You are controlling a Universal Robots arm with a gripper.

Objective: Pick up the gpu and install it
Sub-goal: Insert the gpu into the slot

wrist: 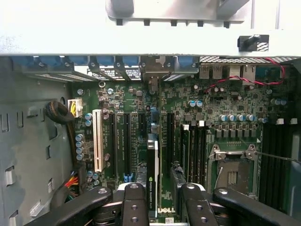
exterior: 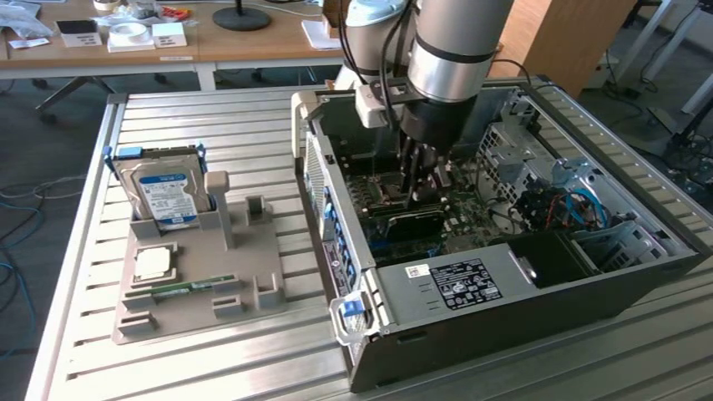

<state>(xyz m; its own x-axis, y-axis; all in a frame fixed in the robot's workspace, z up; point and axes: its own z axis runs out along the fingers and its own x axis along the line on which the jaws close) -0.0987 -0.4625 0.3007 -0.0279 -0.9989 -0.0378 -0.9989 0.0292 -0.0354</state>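
On the bench [exterior: 200, 351], at the exterior view's left, a grey holder [exterior: 200, 276] carries a hard drive [exterior: 165, 194], a processor chip [exterior: 153, 265] and a memory stick [exterior: 184, 288]. Rightward lies the open computer case [exterior: 535, 292], with the claw [exterior: 422, 192] reaching down to its green mainboard [wrist: 207, 113]. Between the claw's fingers [wrist: 134, 202], set fairly wide and not closed on it, stands the graphics card [wrist: 151, 188], edge-on, its long axis along the expansion slots [wrist: 127, 141] directly below.
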